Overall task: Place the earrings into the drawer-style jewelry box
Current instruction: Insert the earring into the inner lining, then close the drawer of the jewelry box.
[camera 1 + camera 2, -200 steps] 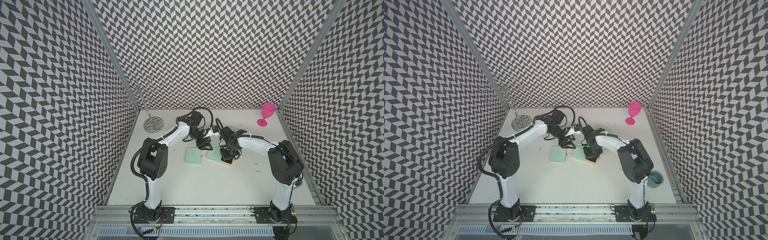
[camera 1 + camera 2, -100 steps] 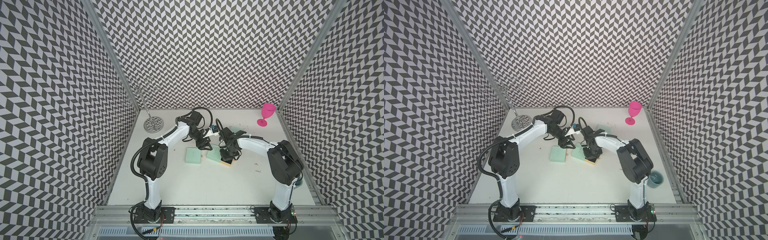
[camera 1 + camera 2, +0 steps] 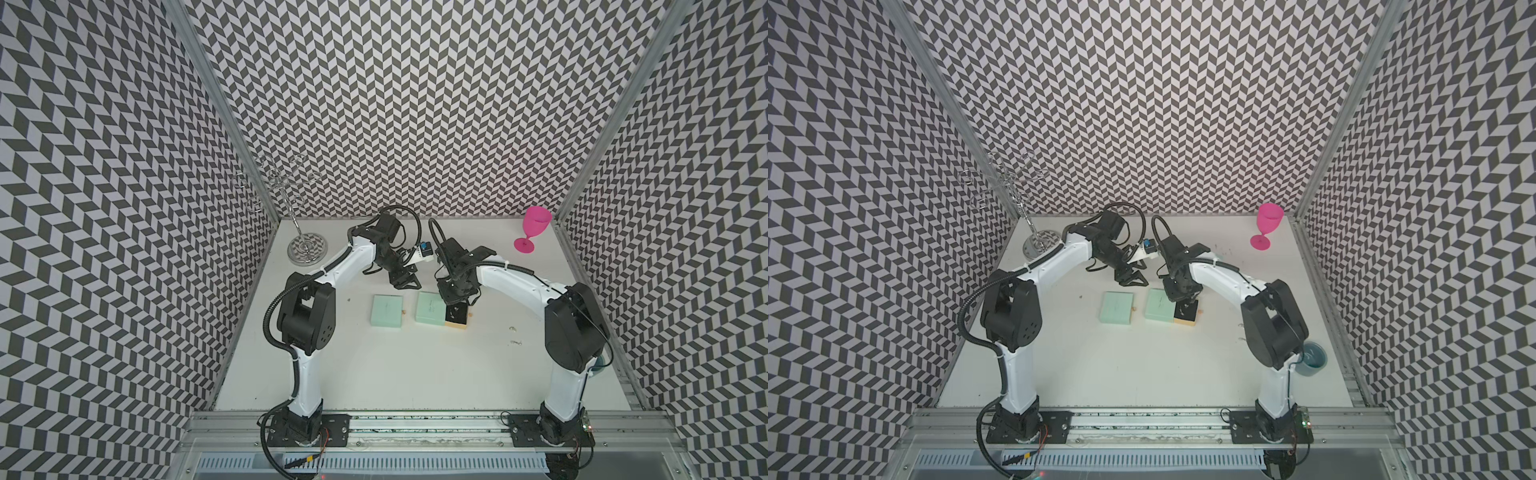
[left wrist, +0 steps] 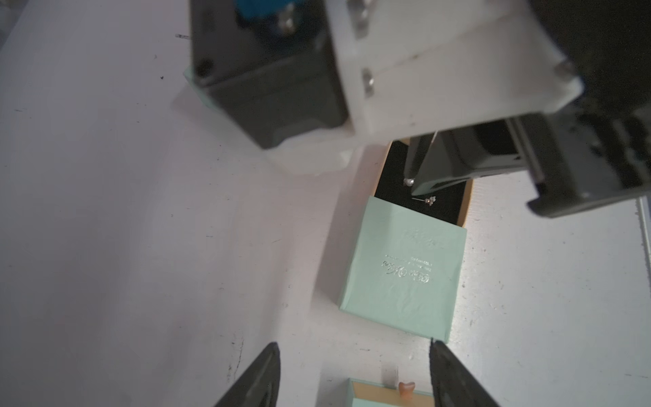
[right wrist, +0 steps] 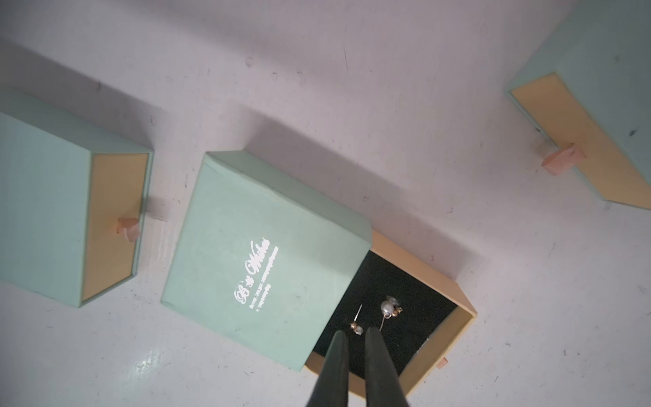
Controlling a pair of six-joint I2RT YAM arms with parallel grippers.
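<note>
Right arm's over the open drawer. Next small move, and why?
Probably lift the right gripper straight up out of the drawer. Its jaws stand slightly apart, gripping nothing, and a pearl earring and a small stud already lie inside it. What look like loose earrings lie on the table beside that arm.

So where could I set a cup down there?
The wide table patch between the mint boxes and the front rail is bare. The middle is crowded: left end effector and right end effector hang at the boxes; loose earrings lie by the right arm.
</note>
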